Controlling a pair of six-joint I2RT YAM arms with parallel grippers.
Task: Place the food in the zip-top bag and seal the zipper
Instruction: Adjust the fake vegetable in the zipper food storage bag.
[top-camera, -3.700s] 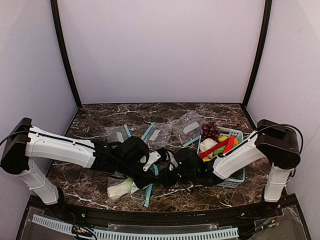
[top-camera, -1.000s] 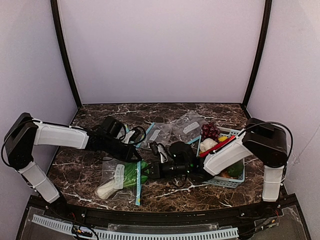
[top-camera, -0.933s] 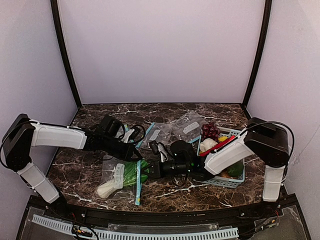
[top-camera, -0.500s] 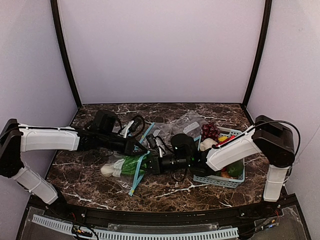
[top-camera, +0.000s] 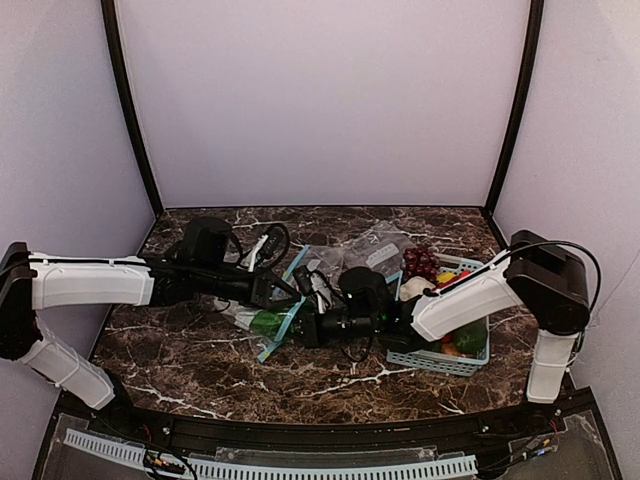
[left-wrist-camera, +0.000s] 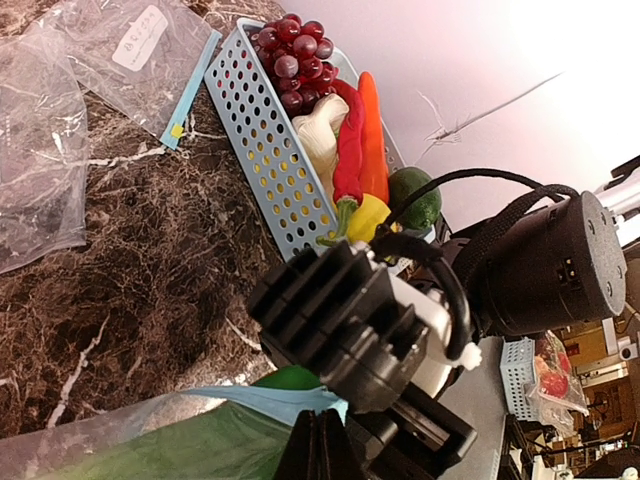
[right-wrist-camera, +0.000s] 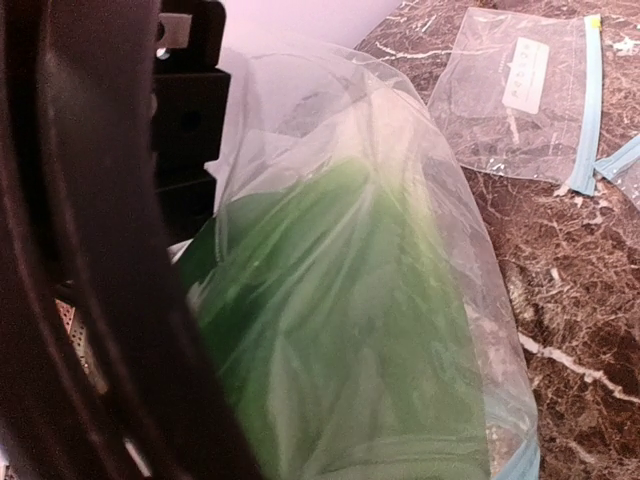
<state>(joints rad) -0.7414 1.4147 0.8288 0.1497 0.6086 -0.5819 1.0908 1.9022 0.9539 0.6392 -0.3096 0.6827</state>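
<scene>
Well, the zip-top bag (top-camera: 262, 320) has come up off the near surface (top-camera: 180, 362) in the last second and now hangs bunched between the arms. The leafy vegetable (right-wrist-camera: 330, 330) is inside, so one item looks bagged. The left pincer (left-wrist-camera: 318, 455) is clenched on the blue zipper (left-wrist-camera: 270, 398). Whether the right pincer (top-camera: 303, 328) grips, I cannot tell. The carrot (left-wrist-camera: 374, 140) and grapes (left-wrist-camera: 290, 50) sit in the basket (left-wrist-camera: 262, 140) to the right.
</scene>
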